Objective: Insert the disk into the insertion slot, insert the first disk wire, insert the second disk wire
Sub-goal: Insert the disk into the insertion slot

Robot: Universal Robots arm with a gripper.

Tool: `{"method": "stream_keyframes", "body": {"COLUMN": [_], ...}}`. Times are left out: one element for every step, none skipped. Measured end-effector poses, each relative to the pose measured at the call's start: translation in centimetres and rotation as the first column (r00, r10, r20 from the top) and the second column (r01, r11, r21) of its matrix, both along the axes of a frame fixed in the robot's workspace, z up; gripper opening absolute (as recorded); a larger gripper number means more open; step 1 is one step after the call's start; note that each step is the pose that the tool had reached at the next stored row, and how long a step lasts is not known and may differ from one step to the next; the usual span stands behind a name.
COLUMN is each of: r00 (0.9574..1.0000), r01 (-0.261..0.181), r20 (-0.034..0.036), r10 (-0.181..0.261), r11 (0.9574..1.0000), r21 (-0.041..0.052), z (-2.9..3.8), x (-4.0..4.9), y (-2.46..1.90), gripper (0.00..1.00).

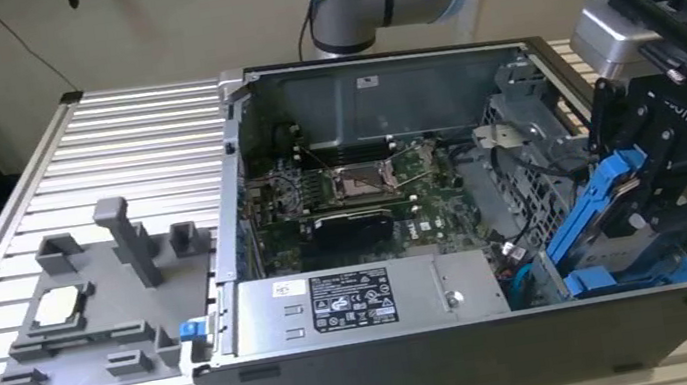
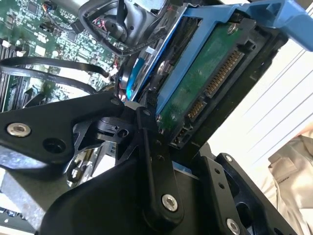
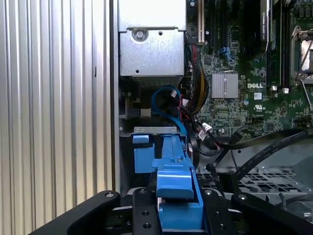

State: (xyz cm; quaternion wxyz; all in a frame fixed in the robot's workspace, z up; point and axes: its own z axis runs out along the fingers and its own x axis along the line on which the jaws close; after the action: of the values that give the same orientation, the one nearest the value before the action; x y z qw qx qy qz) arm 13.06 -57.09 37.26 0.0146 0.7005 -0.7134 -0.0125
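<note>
As the pincer [image 1: 653,210] hangs over the case [image 1: 475,361] at the exterior view's right, it's clenched on the disk [image 1: 603,201], jaws flanking the blue frame. The disk is in the air and tilted, its long axis slanting down toward the slot [image 1: 583,265] in the case's lower right corner. The slot lies just below the disk's low end; whether they touch, I can't tell. In the second wrist view the disk's green board and connector face the camera. Room is tight, I'd say: black cables [image 3: 259,142] loop just beside the bay, and the case wall is close. The ribbed metal table [image 1: 123,153] carries it all.
</note>
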Motion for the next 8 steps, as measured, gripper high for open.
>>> {"method": "stream_keyframes", "body": {"r00": [1.0000, 1.0000, 1.0000, 1.0000, 1.0000, 1.0000, 1.0000, 1.0000], "r01": [0.000, 0.000, 0.000, 0.000, 0.000, 0.000, 0.000, 0.000], "r20": [0.0000, 0.0000, 0.0000, 0.0003, 0.0001, 0.0000, 0.0000, -0.0001], "r10": [0.000, 0.000, 0.000, 0.000, 0.000, 0.000, 0.000, 0.000], "r11": [1.0000, 1.0000, 1.0000, 1.0000, 1.0000, 1.0000, 1.0000, 1.0000], "r21": [0.0001, 0.0002, 0.0002, 0.0002, 0.0002, 0.0003, 0.0006, 0.0004], "z": [0.00, 0.00, 0.00, 0.00, 0.00, 0.00, 0.00, 0.03], "x": [0.00, 0.00, 0.00, 0.01, 0.01, 0.01, 0.01, 0.00], "y": [0.00, 0.00, 0.00, 0.00, 0.00, 0.00, 0.00, -0.01], "gripper": [0.33, 0.33, 0.33, 0.34, 0.34, 0.40, 0.40, 0.40]}}
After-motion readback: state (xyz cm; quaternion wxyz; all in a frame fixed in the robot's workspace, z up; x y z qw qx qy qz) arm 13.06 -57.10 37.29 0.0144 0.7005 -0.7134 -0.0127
